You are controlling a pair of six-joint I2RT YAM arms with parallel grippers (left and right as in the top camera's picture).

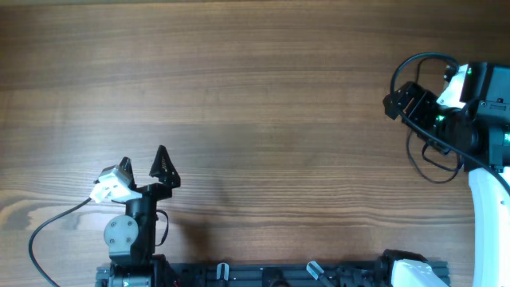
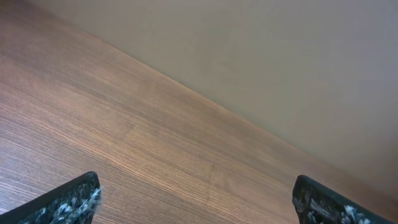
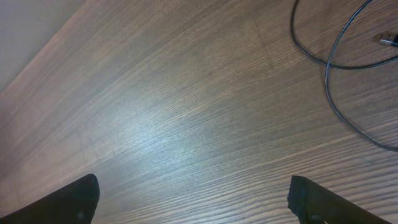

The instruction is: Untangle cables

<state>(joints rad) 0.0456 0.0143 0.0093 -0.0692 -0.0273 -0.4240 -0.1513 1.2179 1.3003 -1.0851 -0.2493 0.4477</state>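
Note:
The cables [image 3: 336, 62] are thin dark wires looping across the wooden table in the top right of the right wrist view, with a small plug end [image 3: 388, 41] at the frame's edge. My right gripper [image 3: 194, 183] is open above bare wood, well short of them, with nothing between its fingers. From overhead, the right gripper [image 1: 398, 97] is at the far right, and thin dark loops [image 1: 430, 171] lie beside that arm. My left gripper [image 1: 143, 162] sits near the front left edge. It is open [image 2: 196, 183] and empty, with no cable near it.
The wooden table [image 1: 255, 96] fills the scene. The left arm's own thicker black lead [image 1: 36, 231] curves off at the front left. The arm bases and a black rail [image 1: 271, 275] run along the front edge. A pale wall lies beyond the table's far edge [image 2: 280, 62].

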